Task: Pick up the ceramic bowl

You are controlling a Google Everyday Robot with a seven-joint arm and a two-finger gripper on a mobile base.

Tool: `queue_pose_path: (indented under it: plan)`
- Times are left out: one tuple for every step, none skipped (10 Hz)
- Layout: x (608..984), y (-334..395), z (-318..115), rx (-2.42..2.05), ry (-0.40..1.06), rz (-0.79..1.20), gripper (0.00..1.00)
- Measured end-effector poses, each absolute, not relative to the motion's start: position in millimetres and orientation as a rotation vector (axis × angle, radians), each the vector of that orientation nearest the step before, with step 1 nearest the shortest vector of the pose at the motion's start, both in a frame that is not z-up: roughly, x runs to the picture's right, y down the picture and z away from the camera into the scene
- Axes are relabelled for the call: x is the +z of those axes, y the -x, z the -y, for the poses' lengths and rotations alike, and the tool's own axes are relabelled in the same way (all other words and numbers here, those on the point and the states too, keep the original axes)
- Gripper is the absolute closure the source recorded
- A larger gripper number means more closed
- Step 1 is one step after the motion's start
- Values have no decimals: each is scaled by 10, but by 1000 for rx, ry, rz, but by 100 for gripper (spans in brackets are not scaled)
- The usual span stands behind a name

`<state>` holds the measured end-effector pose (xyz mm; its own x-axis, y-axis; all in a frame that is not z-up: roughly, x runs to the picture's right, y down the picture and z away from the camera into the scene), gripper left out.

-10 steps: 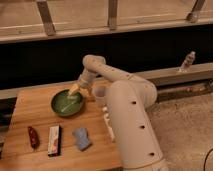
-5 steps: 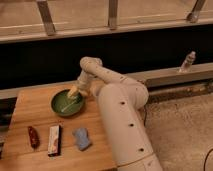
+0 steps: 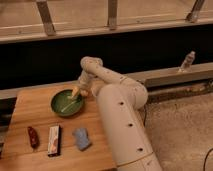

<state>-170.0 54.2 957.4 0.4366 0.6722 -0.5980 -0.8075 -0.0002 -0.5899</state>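
Note:
The ceramic bowl (image 3: 66,103) is a round, shallow, glossy green bowl with pale streaks inside. It sits on the wooden table (image 3: 30,107) near its far edge. My gripper (image 3: 76,92) hangs at the end of the white arm, right over the bowl's right rim, with its pale fingertips reaching down to the rim. Whether it touches or holds the rim does not show.
On the table's near part lie a dark red object (image 3: 33,136), a flat white-and-red packet (image 3: 53,140) and a small blue-grey item (image 3: 81,138). My white arm (image 3: 120,125) rises along the table's right side. A clear bottle (image 3: 186,61) stands on a ledge at the far right.
The arm has swung a little toward the bowl, and the gripper has lowered to the bowl's right rim. The bowl has not visibly moved.

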Motion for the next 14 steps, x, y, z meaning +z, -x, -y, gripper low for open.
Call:
queue_pose_path:
  plan:
    - [9569,1714,-561,1165,1056,-162,71]
    - [9569,1738,-551,1165,1055,-157,80]
    - [9571,1723,-552,1166,1055,-159,88]
    - [9549,1740,-555,1157,1066,-142,98]
    - [9515,1802,-546,1146,1082,-111,100]
    - [9492,1841,-521,1141,1095,-83,100]
    - [9457,1857,-471,1139,1118,-39,100]
    - [9419,1860,-403,1135,1138,7,100]
    - [9376,1891,-352,1130,1153,39,100]
    - [9327,1929,-262,1123,1153,75,100]
    - [9299,1913,-171,1128,1144,100,100]
    - [9263,1861,-68,1140,1128,125,100]
    - [9211,1810,10,1152,1110,144,100]
    - [9139,1709,108,1167,1082,164,100]
